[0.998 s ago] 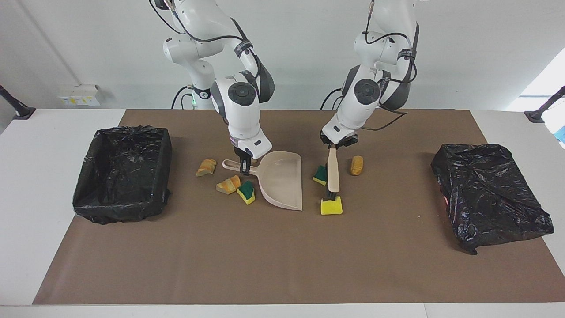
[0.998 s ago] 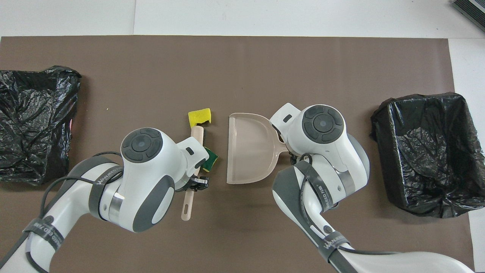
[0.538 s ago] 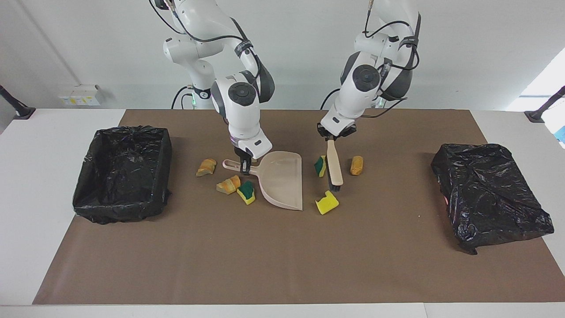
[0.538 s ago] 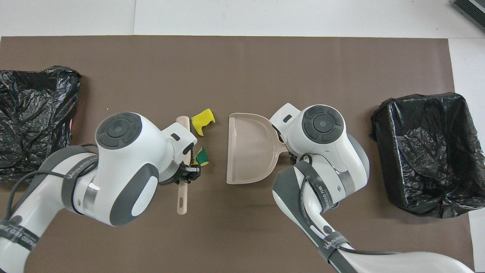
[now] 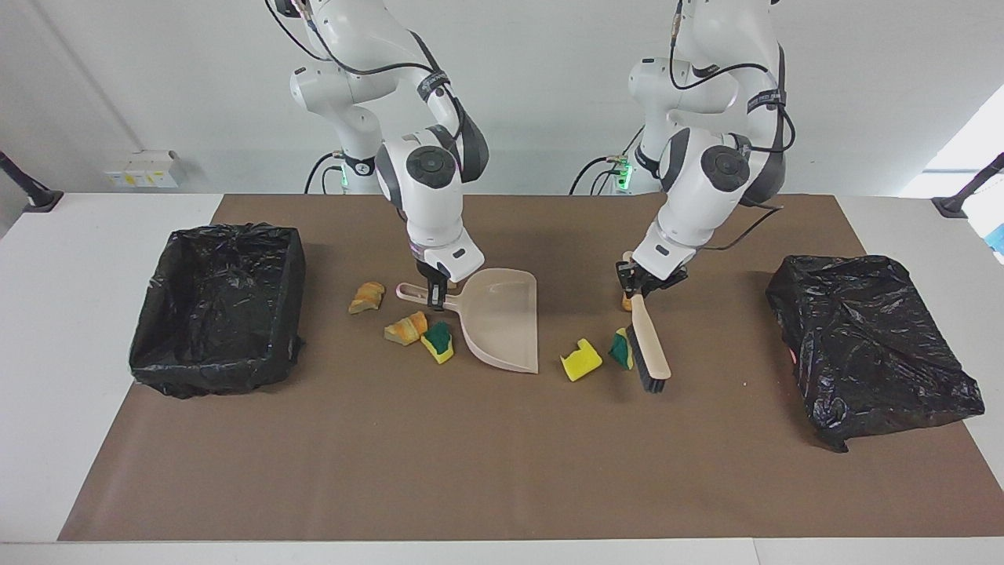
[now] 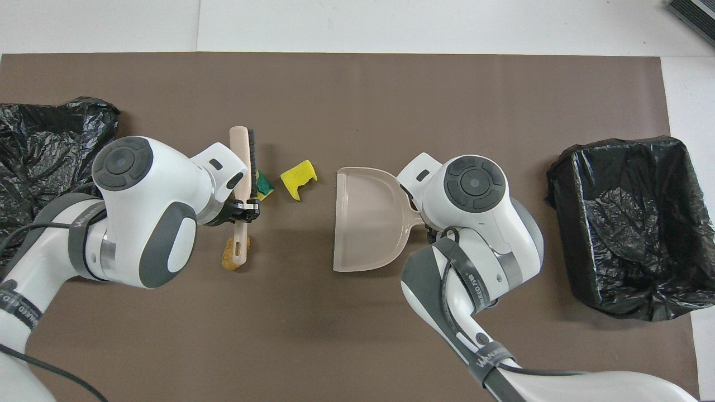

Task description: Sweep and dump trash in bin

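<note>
My right gripper (image 5: 434, 292) is shut on the handle of the beige dustpan (image 5: 502, 318), which rests on the mat; in the overhead view (image 6: 366, 223) its mouth faces the left arm's end. My left gripper (image 5: 639, 284) is shut on the beige brush (image 5: 651, 353), seen from above (image 6: 246, 162). Its black bristles touch a green-backed sponge scrap (image 5: 621, 349). A yellow scrap (image 5: 581, 359) lies between that and the dustpan. An orange chunk (image 5: 627, 301) sits by the left gripper. Two orange chunks (image 5: 367, 297) (image 5: 406, 328) and a sponge scrap (image 5: 438, 341) lie beside the dustpan's handle.
An open bin lined with black plastic (image 5: 220, 306) stands at the right arm's end of the table, also in the overhead view (image 6: 631, 223). A crumpled black bag (image 5: 871, 345) lies at the left arm's end. A brown mat (image 5: 502, 471) covers the table.
My left arm swung the brush toward the left arm's end and away from the robots, dragging the green-backed scrap along. The yellow scrap shifted slightly. The right arm and dustpan stayed still.
</note>
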Controlling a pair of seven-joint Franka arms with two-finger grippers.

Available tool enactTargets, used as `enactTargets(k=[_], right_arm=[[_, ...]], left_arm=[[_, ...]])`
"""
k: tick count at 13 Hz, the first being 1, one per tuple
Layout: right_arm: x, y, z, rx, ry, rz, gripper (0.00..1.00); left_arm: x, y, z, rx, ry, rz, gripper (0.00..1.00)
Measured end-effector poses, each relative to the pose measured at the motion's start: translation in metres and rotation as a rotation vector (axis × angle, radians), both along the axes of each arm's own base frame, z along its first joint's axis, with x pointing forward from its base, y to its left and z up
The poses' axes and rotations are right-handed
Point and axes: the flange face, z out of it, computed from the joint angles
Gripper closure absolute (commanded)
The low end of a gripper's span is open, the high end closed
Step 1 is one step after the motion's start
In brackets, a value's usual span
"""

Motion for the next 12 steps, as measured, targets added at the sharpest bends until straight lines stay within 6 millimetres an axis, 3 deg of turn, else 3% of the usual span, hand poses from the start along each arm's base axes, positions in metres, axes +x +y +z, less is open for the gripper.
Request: enactTargets(k=[4,8,12], right_arm=[[-0.001,0.0,-0.002,0.0,0.002,0.001,1.0],[-0.001,0.0,-0.002,0.0,0.003,0.001,1.0],[-0.002,0.001,-0.003,0.001,0.004,0.001,1.0]], left_arm=[[-0.001,-0.029,-0.015,0.004,0.016,-0.051,1.0],[-0.036,-0.082,-0.022,0.029,0.08,-0.16,1.0],[-0.074,-0.121,-0.022,0.055,0.179,-0.216,1.0]])
